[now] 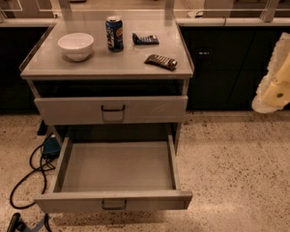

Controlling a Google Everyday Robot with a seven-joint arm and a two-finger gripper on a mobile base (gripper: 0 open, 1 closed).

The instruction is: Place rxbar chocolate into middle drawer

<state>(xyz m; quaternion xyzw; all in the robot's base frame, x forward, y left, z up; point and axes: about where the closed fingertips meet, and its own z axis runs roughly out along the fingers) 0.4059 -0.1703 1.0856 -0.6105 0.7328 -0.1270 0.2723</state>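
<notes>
The rxbar chocolate (161, 61), in a dark brown wrapper, lies flat on the cabinet top (106, 64) near its front right corner. The middle drawer (117, 168) is pulled out wide and is empty; its front with the small dark handle (114, 205) faces me. My gripper (279, 81) shows as a pale cream and yellow shape at the right edge of the camera view, off to the right of the cabinet and well apart from the bar and the drawer.
A white bowl (76, 45), a blue can (114, 33) and a dark blue wrapped bar (145, 38) also sit on the cabinet top. The upper drawer (111, 109) is slightly out. Black cables (31, 175) lie on the floor at left. Dark counters stand behind.
</notes>
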